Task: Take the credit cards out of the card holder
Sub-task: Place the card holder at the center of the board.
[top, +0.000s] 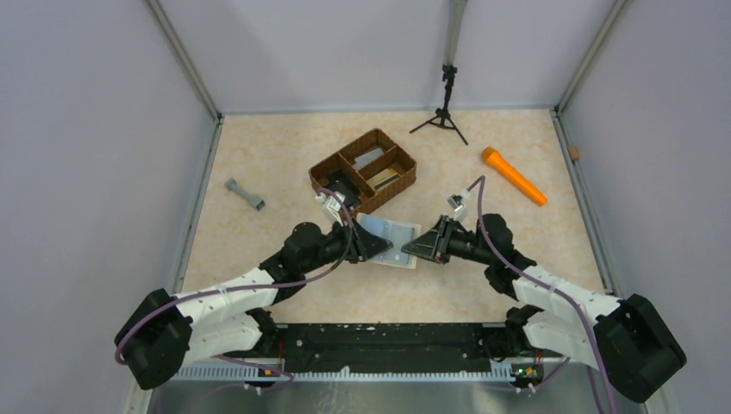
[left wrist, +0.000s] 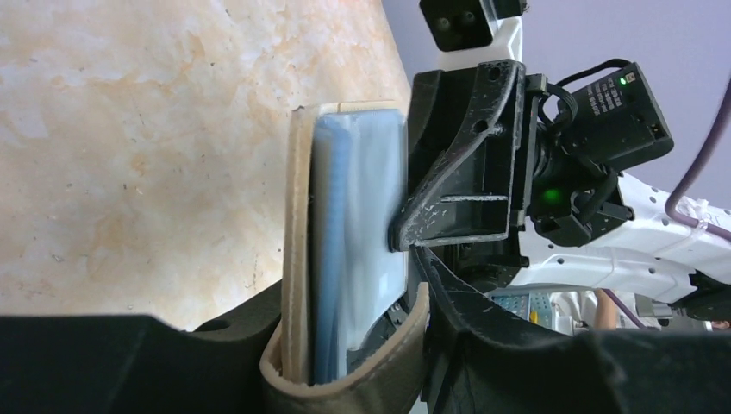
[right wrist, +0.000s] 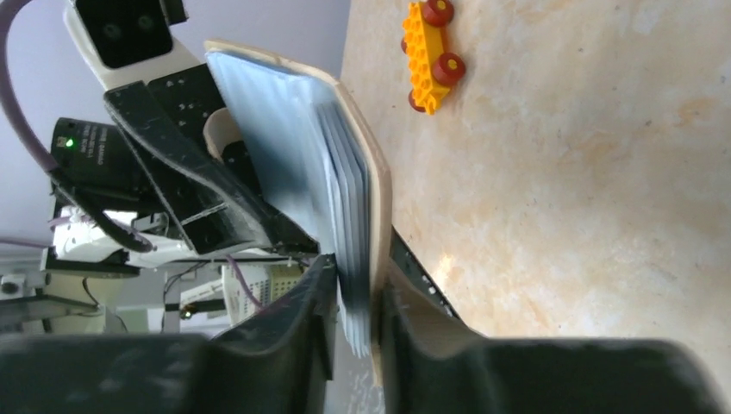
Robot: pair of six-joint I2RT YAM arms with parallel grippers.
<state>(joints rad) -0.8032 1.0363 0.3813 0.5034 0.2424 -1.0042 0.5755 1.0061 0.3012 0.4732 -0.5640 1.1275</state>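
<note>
Currently: card holder (top: pixel 390 235) hangs between both arms at mid-counter (top: pixel 276 155), just near of the wicker tray (top: pixel 377 133). It is folded open, pale blue inside facing up, and looks lifted clear of the surface.

- Left claw (top: pixel 377 246): pinching the holder's left end, beige cover and blue leaves together between its fingers.
- Right claw (top: pixel 415 248): pressed onto the right end. Its wrist view shows the blue leaves and the beige cover together in the gap. No separate card edge can be made out there.
- Credit cards (top: pixel 385 178): a tan one and a whitish one lie in separate tray compartments. Any left inside the holder are hidden.

Risks, as judged:
- The right claw seems to grip leaves plus cover, not a card alone. A pull would then drag the whole holder, turning it into a tug-of-war.
- That could slip the holder from the left claw, dropping it to the counter.
- It could also strain or crease the thin blue leaves.
- If either claw loosens to re-grip, a loose card could slide out unheld.
</note>
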